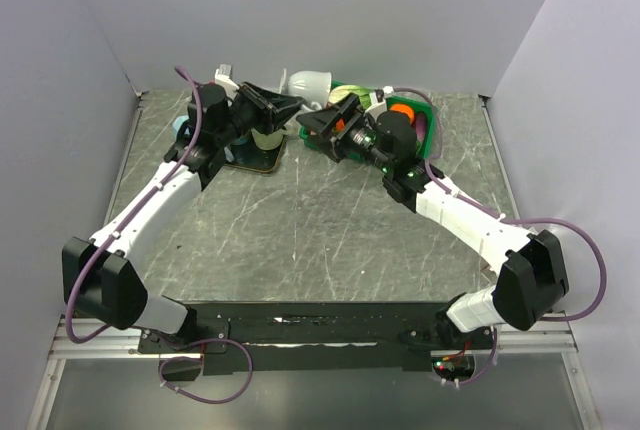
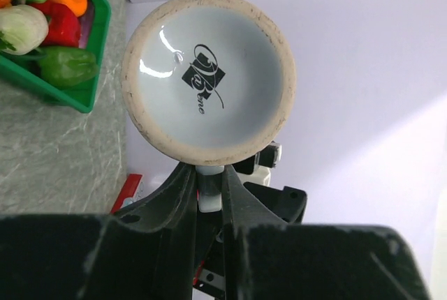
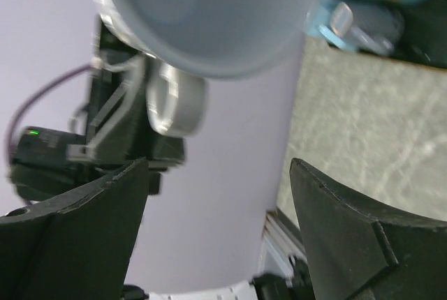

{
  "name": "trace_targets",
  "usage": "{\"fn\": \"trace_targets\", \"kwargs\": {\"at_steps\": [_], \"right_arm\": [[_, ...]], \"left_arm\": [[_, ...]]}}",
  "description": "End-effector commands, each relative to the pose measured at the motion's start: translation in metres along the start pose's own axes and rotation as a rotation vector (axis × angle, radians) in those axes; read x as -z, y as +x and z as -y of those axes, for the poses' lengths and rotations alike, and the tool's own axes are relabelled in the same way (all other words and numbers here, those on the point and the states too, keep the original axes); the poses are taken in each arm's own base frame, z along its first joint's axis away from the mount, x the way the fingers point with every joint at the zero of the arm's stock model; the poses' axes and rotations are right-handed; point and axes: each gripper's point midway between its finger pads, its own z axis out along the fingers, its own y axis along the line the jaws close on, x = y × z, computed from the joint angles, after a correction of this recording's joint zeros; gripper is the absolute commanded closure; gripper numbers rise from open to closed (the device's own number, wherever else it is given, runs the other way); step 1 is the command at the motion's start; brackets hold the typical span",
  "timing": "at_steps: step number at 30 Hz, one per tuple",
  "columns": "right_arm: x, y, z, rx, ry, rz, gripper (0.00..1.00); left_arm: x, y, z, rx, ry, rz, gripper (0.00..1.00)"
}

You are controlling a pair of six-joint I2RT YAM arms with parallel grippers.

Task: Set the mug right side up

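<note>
The white mug (image 1: 310, 80) hangs in the air near the back wall, lying on its side. In the left wrist view its unglazed foot ring and printed base (image 2: 209, 80) face the camera. My left gripper (image 2: 209, 174) is shut on the mug's handle, a white piece pinched between the two black fingers (image 2: 174, 195). In the top view the left gripper (image 1: 285, 105) sits just left of the mug. My right gripper (image 1: 318, 125) stands open just below and right of the mug. In the right wrist view the mug's pale body (image 3: 202, 14) lies beyond the right gripper (image 3: 220, 167), with nothing between the fingers.
A green basket (image 1: 428, 110) of toy vegetables stands at the back right, its rim (image 2: 91, 70) also in the left wrist view. A cream cup (image 1: 265, 137) sits on a dark tray (image 1: 250, 158) under the left wrist. Blue items (image 3: 363, 24) lie at the back left.
</note>
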Motion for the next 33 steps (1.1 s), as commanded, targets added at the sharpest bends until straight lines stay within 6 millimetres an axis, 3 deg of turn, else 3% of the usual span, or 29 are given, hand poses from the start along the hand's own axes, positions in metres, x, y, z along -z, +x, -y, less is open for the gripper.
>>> {"fn": "trace_targets", "kwargs": {"at_steps": [1,5,12,17,20,25,27,31,32,33], "right_arm": [[-0.002,-0.031,-0.052,0.045,-0.172,0.153,0.13],[-0.004,-0.036,-0.052,0.010,-0.195,0.186,0.14],[-0.005,-0.044,-0.029,-0.097,-0.159,0.252,0.42],[-0.008,-0.041,-0.027,-0.158,-0.193,0.241,0.53],[-0.010,-0.041,-0.022,-0.188,-0.189,0.239,0.65],[-0.010,-0.041,-0.010,-0.236,-0.157,0.244,0.95],[-0.007,-0.041,-0.008,-0.237,-0.151,0.249,1.00],[-0.003,-0.042,-0.003,-0.224,-0.130,0.264,1.00],[0.001,-0.044,-0.005,-0.218,-0.133,0.270,1.00],[0.002,-0.046,-0.003,-0.207,-0.124,0.291,1.00]], "left_arm": [[0.026,0.008,0.068,-0.026,0.230,-0.015,0.99],[0.026,0.010,0.066,-0.013,0.227,-0.023,0.99],[0.027,0.020,0.073,-0.046,0.234,-0.045,0.99],[0.027,0.025,0.071,-0.040,0.237,-0.059,0.99],[0.027,0.030,0.067,-0.033,0.232,-0.070,0.99],[0.029,0.033,0.063,-0.038,0.222,-0.075,0.99],[0.029,0.034,0.061,-0.037,0.214,-0.075,0.99],[0.030,0.035,0.055,-0.045,0.197,-0.076,0.99],[0.030,0.035,0.052,-0.044,0.182,-0.078,0.98],[0.029,0.035,0.050,-0.046,0.173,-0.077,0.79]]}}
